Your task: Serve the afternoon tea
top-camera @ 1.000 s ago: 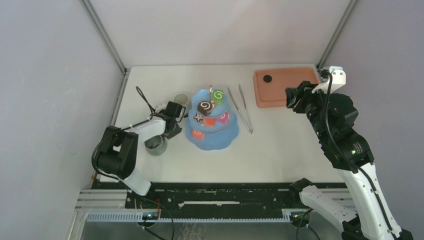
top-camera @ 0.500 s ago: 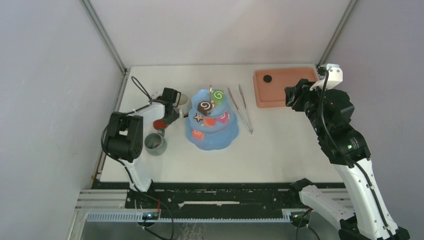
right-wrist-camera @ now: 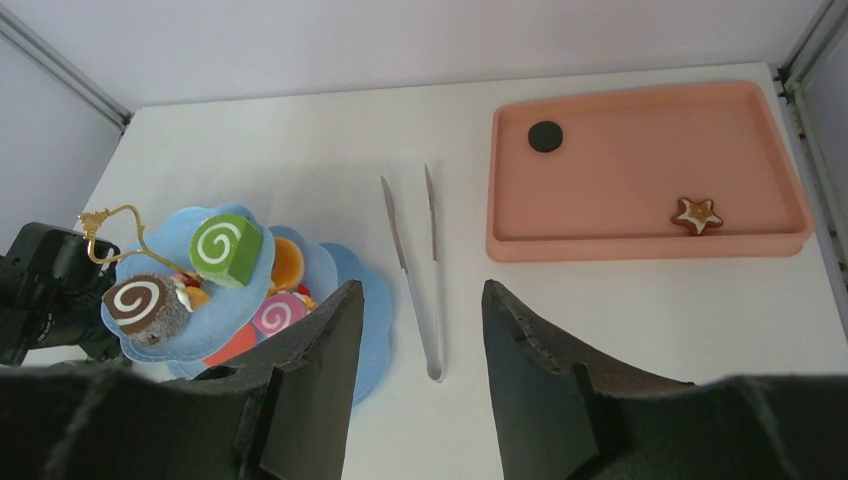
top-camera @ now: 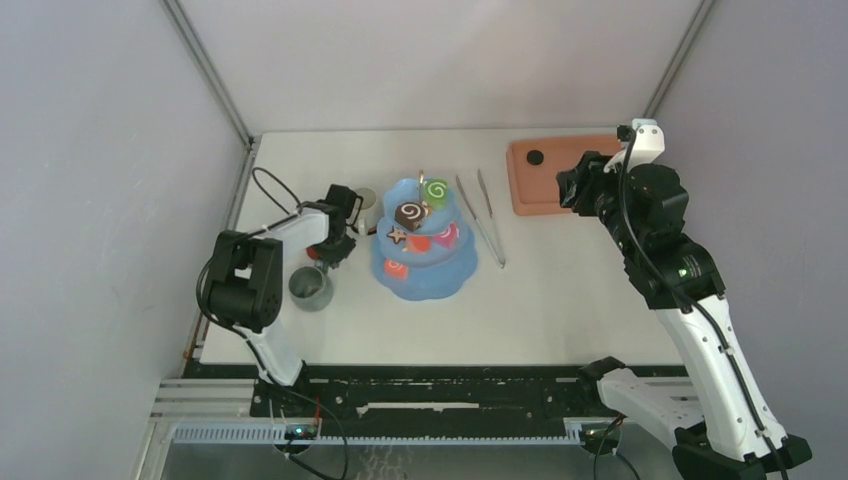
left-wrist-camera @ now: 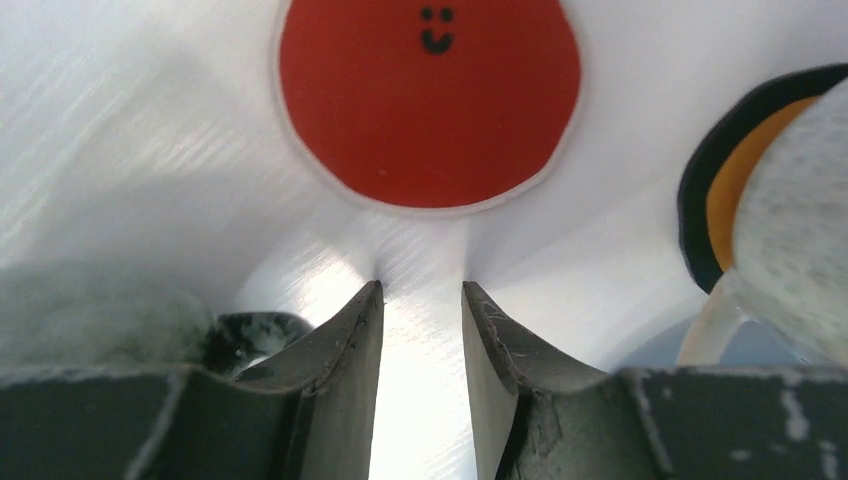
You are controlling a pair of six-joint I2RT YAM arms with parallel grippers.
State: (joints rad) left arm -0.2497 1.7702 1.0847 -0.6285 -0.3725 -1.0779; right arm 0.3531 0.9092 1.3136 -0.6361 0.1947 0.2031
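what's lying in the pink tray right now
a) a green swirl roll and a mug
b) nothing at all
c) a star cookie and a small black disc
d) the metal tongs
c: the right wrist view shows only a star cookie and a small black disc lying in the pink tray.

Only one sign can be read. In the left wrist view, at the upper middle of the frame, a small smiley face (left-wrist-camera: 434,28) is drawn in black, two dots and a curved mouth, on a red round disc (left-wrist-camera: 430,100) with a pale rim. No letters, numbers, brand names or labels can be read in the top view or in either wrist view.
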